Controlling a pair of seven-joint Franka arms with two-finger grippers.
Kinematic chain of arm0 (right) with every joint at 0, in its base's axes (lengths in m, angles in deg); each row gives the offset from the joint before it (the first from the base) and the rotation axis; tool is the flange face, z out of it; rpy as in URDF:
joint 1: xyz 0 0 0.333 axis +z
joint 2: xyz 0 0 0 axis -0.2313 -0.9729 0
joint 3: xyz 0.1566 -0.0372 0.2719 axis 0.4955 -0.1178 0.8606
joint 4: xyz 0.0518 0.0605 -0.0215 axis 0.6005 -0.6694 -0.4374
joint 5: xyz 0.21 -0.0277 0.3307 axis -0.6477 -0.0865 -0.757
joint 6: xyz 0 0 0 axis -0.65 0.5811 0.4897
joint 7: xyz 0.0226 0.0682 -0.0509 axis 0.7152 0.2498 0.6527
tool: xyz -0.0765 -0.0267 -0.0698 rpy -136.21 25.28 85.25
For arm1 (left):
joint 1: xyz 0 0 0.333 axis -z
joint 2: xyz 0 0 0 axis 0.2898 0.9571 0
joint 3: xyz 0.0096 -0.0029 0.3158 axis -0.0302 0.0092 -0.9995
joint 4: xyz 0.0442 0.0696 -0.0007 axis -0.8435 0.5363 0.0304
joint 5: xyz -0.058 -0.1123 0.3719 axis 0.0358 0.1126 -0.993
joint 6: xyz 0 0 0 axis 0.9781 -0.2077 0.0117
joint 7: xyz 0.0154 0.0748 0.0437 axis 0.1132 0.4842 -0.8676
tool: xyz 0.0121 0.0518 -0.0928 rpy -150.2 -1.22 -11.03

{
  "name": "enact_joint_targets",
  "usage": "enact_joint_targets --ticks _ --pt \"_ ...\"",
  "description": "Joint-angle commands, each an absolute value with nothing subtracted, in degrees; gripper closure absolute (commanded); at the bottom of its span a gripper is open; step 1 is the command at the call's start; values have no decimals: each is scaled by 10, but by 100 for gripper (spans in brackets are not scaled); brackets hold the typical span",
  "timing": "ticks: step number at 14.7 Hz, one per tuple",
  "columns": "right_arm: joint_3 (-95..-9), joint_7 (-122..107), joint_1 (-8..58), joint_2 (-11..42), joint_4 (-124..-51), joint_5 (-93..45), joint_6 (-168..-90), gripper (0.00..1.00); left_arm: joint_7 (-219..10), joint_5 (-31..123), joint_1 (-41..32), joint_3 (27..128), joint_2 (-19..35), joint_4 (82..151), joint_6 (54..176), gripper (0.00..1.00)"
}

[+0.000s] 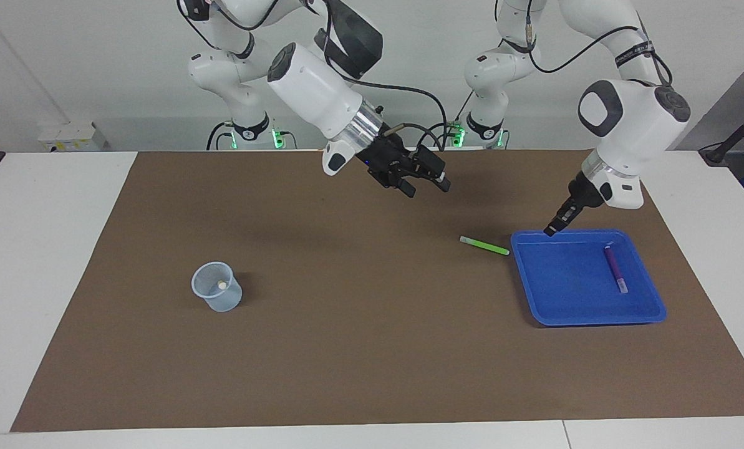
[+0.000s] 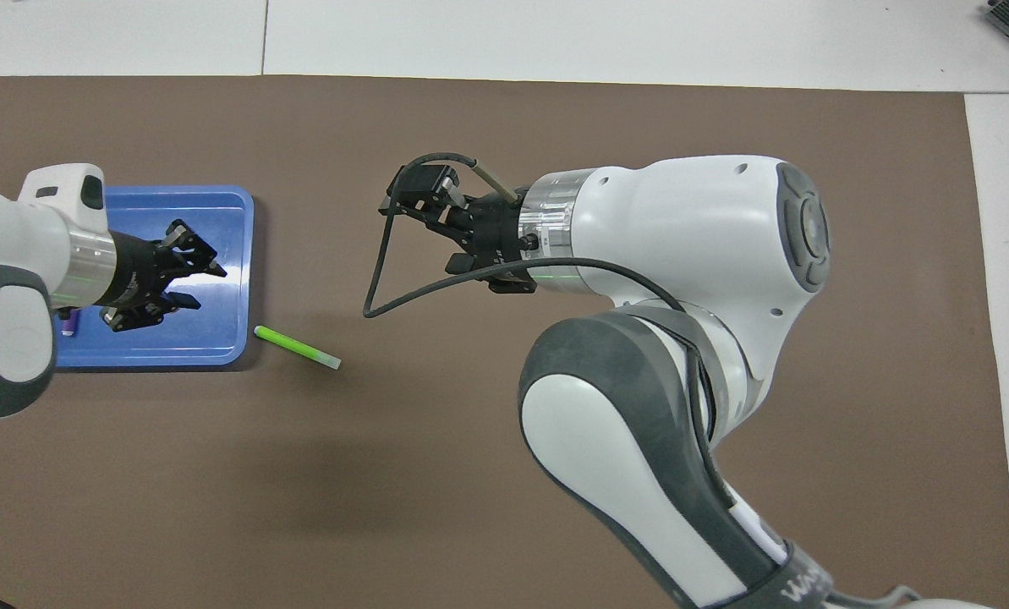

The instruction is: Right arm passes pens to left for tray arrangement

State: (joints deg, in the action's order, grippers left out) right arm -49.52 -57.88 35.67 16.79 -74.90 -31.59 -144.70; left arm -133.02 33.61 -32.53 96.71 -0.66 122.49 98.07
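A: Watching tray (image 1: 587, 312) at the left arm's end: purple pen (image 1: 615, 268) inside, green pen (image 1: 484, 246) on the mat just beside the rim.

B: Claws?

A: Right gripper (image 1: 426, 186) spread, empty, mid-table. Left gripper (image 1: 551, 231) over the rim, parted, pinching nothing.

B: Risk?

A: Likely green gets left outside, or nudged away.

A shallow bright blue tray (image 1: 537, 299) with rounded corners and a raised rim sits on the brown mat toward the left arm's end of the table. A purple pen (image 1: 615, 269) lies flat inside it. A green pen (image 1: 485, 246) with a whitish end lies on the mat just beside the tray's corner nearest the robots.
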Motion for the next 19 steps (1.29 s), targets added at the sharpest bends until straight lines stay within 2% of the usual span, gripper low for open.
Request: enact_joint_targets --ticks 1,4,8,11,16,19 --pt "-494 -561 329 213 -802 -279 -1413 0 -1383 325 -291 960 -20 1277 1047 13" --pt "-493 -499 291 245 -837 -194 -1365 0 -1414 325 -277 960 -28 1317 1083 14" --pt "-494 -363 234 257 -836 -137 -1267 0 -1479 326 -270 961 -28 1351 1116 18" --pt "-494 -274 186 260 -835 -91 -1226 0 -1504 326 -258 961 -23 1402 1183 20" --pt "-493 -242 156 257 -837 -40 -1229 0 -1530 326 -254 961 6 1421 1216 22" --pt "-493 -217 145 246 -837 -19 -1244 0 -1576 326 -218 960 48 1421 1276 23"
